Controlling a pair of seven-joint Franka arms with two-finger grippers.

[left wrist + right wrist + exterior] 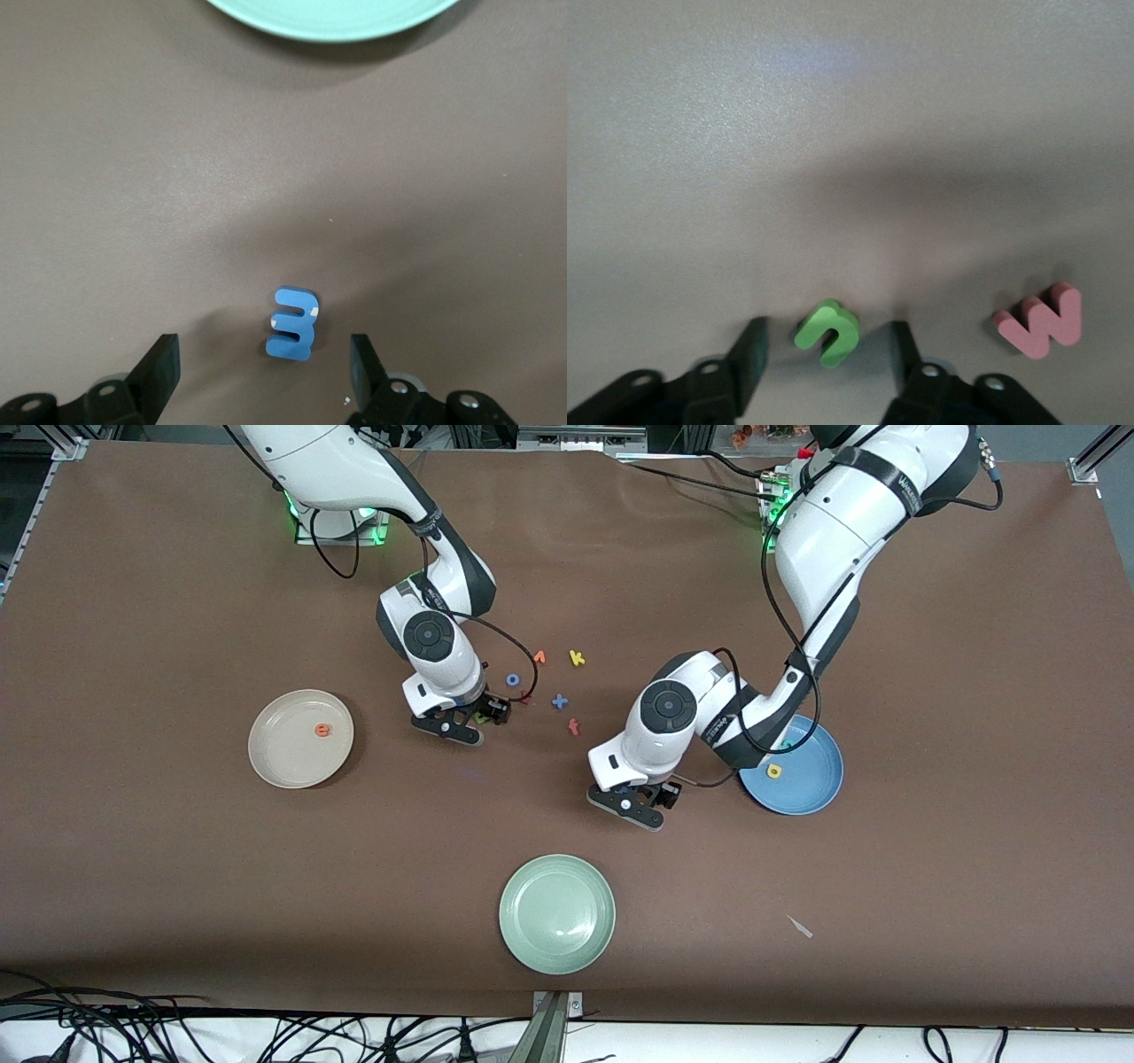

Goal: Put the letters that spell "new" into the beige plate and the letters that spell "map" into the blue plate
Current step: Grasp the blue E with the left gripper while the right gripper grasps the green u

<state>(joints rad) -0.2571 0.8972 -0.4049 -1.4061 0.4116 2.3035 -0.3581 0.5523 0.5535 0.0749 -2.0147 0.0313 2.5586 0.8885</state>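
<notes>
My right gripper point(461, 724) point(828, 359) is low over the table and open. The green n point(828, 332) lies between its fingers with a gap on each side, and the red-pink w point(1041, 320) lies beside it. My left gripper point(633, 806) point(264, 372) is also low and open, its fingers wide on either side of the blue m point(292, 323). The beige plate point(283, 766) holds the orange e point(323, 729). The blue plate point(811, 793) holds the yellow a point(774, 771), and the left arm covers part of this plate.
A pale green plate point(556, 948) point(337, 18) sits nearer the camera than both grippers. Loose letters lie between the arms: an orange one point(539, 657), a yellow k point(577, 658), a blue o point(512, 679), a blue x point(559, 701) and a red one point(574, 727).
</notes>
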